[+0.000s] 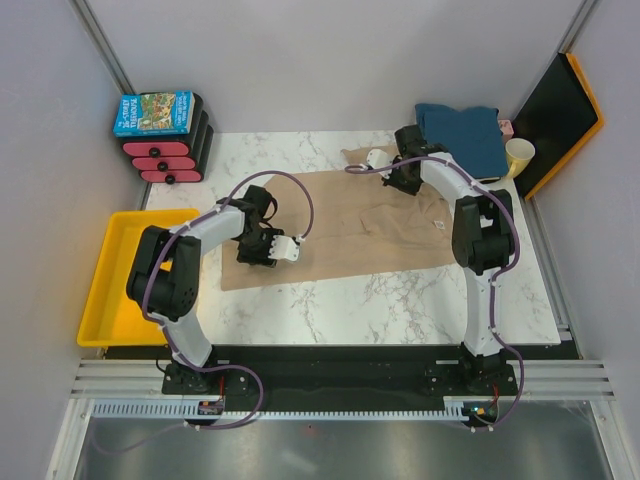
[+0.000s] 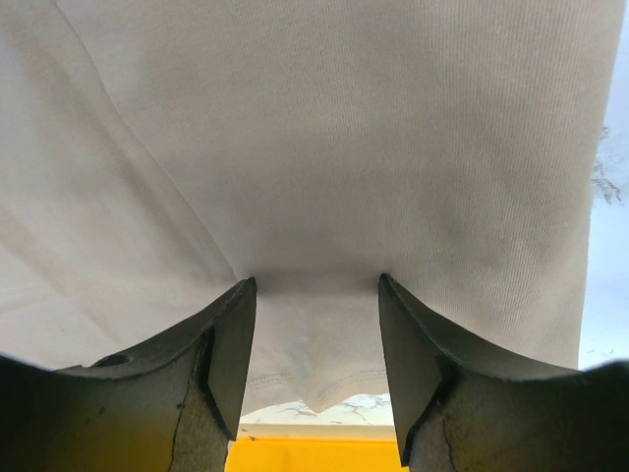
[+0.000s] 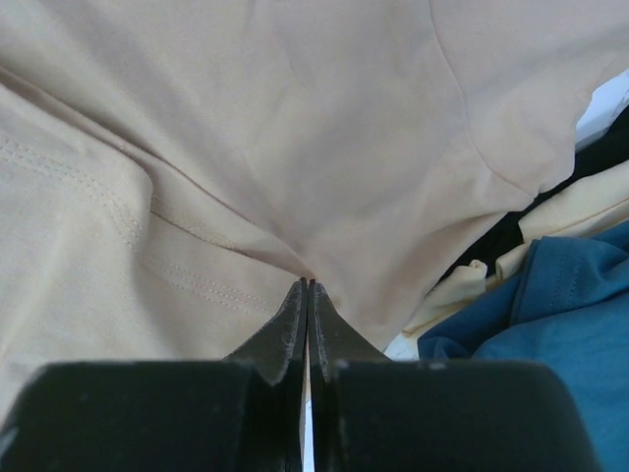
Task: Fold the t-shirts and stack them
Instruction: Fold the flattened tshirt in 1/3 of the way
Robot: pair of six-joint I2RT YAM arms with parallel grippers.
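The tan shirt lies flat on the table, long axis left to right, its far right edge pinched in the closed right gripper, its left hem between the left gripper's 2 parted fingers.

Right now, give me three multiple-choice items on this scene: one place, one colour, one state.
1. The teal t-shirt lies: A at the table's far right; B at its near left; C at its middle.
2. The tray is: A red; B green; C yellow.
3. The right gripper is: A wide open; B shut on the tan t-shirt; C shut on nothing.
Key: 1 A, it sits by the right wall; 2 C, plainly yellow; 3 B, its tips pinch tan cloth.
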